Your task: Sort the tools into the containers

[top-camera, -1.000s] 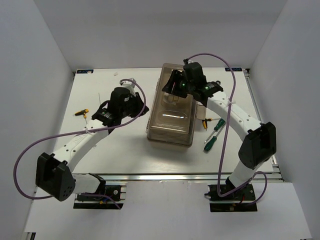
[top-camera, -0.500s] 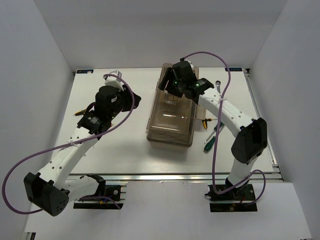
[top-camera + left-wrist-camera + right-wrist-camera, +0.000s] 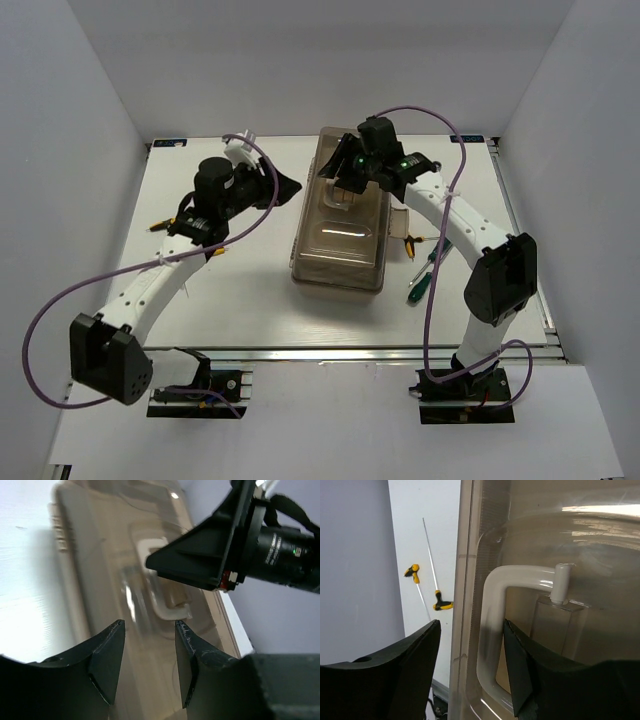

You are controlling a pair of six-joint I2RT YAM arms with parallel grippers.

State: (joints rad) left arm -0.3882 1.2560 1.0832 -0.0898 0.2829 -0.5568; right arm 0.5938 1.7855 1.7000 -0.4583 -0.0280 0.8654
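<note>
Top external: your hex key (image 3: 163, 225) lies far left. The left gripper (image 3: 285, 186) hangs spread beside the lidded toolbox (image 3: 338, 250), and the right gripper (image 3: 347, 172) gapes over its handle (image 3: 489, 630), probably to lift it. The screwdrivers (image 3: 421, 272) sit on the right.

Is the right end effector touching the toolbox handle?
Cannot tell. Right wrist view shows the open right end effector straddling the toolbox handle, but depth hides any gap.
</note>
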